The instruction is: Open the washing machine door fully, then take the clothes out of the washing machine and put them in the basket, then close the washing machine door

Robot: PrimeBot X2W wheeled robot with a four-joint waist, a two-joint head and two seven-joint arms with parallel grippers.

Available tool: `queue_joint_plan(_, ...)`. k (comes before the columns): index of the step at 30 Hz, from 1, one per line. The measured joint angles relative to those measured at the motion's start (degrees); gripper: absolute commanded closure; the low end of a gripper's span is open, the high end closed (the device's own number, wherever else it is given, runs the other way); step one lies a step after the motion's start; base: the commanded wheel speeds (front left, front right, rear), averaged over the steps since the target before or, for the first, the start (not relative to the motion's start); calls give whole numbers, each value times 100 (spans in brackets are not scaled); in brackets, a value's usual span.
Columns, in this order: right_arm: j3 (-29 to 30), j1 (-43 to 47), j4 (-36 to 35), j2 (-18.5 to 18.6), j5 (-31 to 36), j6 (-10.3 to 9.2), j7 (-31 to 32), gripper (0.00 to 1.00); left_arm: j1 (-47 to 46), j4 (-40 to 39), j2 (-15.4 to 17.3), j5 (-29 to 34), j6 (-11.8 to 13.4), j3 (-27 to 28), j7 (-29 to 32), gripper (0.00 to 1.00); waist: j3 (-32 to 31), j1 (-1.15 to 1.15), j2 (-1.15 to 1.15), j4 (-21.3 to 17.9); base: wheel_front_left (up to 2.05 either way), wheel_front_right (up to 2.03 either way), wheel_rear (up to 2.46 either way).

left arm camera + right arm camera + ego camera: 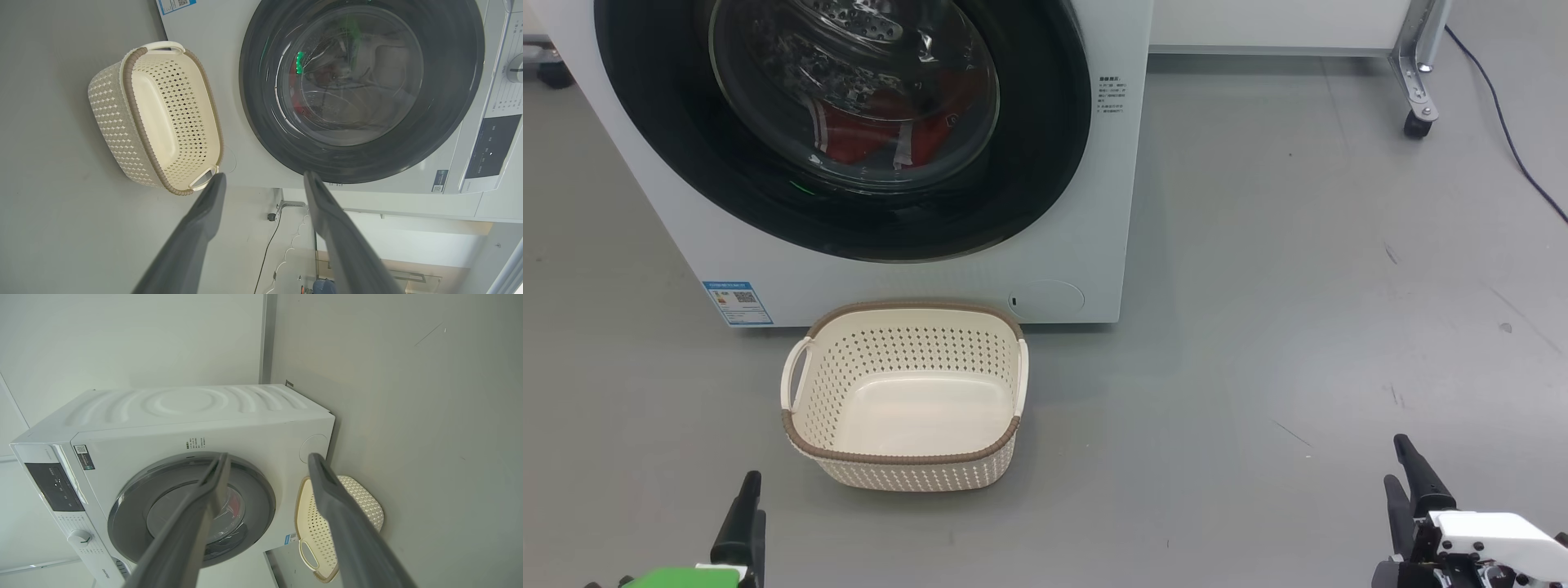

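The left gripper [264, 175], with 2 long dark fingers, is spread wide and grips nothing. The right gripper [268, 457] is just as wide and free. Both hang low over the grey floor [1258, 327], apart from the small cream perforated plastic basket [907, 309] with its brown woven-look rim. The basket stands just in front of the big white front-loading washing machine [915, 278]. The machine's large round black-rimmed glass door [670, 147] is closed, and the head view cuts off its top. Bright red clothes [866, 135] with white stripes lie behind the glass, muddled by reflections.

Blue QR-code label [737, 303] low on the washing machine [890, 284], small text block [1112, 92] beside its door [1045, 180], neither legible
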State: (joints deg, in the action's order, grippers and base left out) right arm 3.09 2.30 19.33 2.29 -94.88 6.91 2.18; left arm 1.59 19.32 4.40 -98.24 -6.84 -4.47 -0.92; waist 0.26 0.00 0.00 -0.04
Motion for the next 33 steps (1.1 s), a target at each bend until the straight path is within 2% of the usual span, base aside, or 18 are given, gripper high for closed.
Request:
queue_joint_plan(12, 12, 0, -174, 35, 294, 0, -201, 0, -16, -124, -8, 131, 0, 11, -176, 0, 2, 0, 0, -2, 0, 0, 0)
queue_joint_plan(20, 8, -1, -328, 102, 652, 0, -347, 0, -50, -242, -19, 489, 0, 57, -277, 0, 1, 0, 0, 2, 0, 0, 0)
queue_joint_plan(33, 42, -4, -582, 142, 1512, 1, -556, 0, -114, -475, -44, 1528, -1, 79, -470, 0, -6, 0, 0, 17, 0, 0, 0)
